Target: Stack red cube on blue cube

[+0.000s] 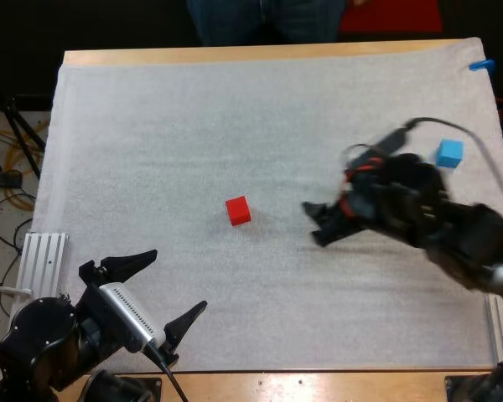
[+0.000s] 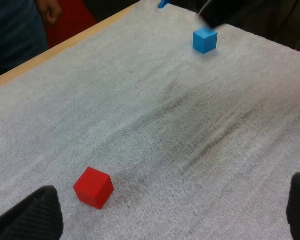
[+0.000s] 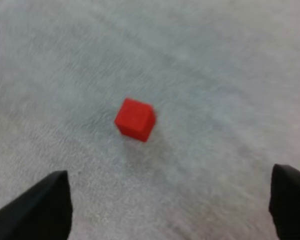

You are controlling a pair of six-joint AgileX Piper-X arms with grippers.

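A red cube [image 1: 238,210] lies near the middle of the white mat [image 1: 151,126]. A blue cube [image 1: 450,152] rests at the mat's far right. My right gripper [image 1: 317,223] hovers right of the red cube, fingers apart, pointing toward it; the red cube [image 3: 135,119] lies ahead of its open fingers [image 3: 37,207]. My left gripper [image 1: 163,289] stands open at the near left, with nothing between its fingers [image 2: 32,216]. From there the red cube [image 2: 94,187] is close by and the blue cube [image 2: 205,40] far off.
A person [image 1: 268,18] stands beyond the table's far edge; an arm of that person [image 2: 17,30] is near the far side. A metal rail [image 1: 42,260] lies at the mat's left edge.
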